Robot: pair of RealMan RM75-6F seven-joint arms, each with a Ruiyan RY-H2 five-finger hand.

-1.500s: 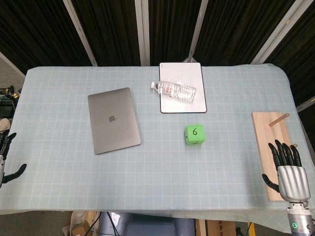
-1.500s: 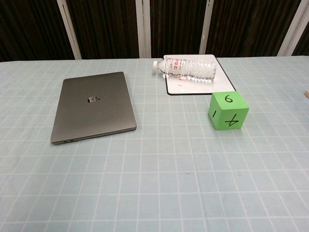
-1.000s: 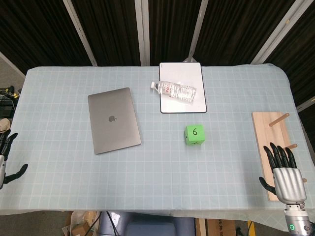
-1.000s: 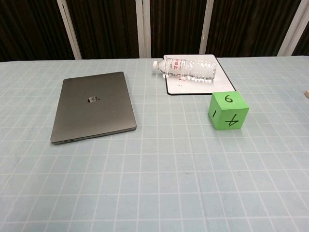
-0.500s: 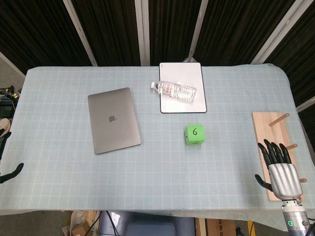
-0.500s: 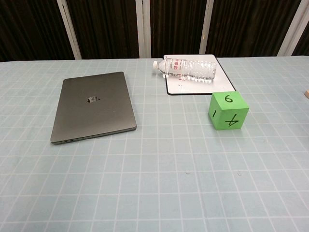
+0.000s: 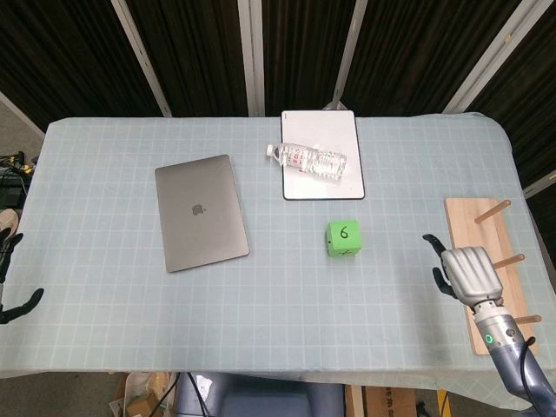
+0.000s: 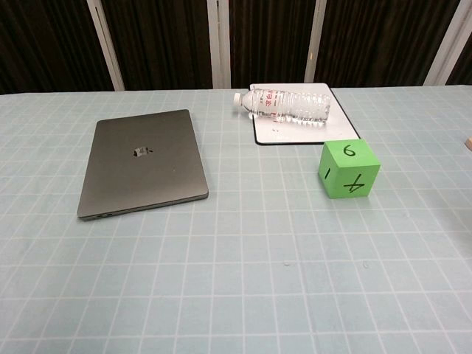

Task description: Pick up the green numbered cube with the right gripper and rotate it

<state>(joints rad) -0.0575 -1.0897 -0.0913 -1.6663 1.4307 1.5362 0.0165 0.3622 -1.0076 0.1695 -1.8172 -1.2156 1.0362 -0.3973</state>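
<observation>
The green numbered cube (image 7: 343, 238) sits on the tabletop (image 7: 104, 174) just in front of the whiteboard (image 7: 320, 155), its top face showing a 6, with a 1 and a 4 on the two faces toward the chest camera. The right hand (image 7: 465, 272) hangs well to the right of the cube, beside the wooden peg board (image 7: 486, 228), holding nothing; seen from its back, its fingers look curled downward, and how wide they are apart cannot be told. To do the reach well, I judge the hand should travel left toward the cube with thumb and fingers spread wider than the cube, settle over two opposite side faces, and close squarely so the cube does not skid or twist before the lift. It should also stay clear of the water bottle (image 7: 307, 160) lying on the whiteboard just behind the cube. The chest view shows neither hand. The left hand (image 7: 10, 282) is cut by the frame edge far left of the cube, beyond the closed laptop (image 7: 200, 211); only dark fingers show, apart and empty.
</observation>
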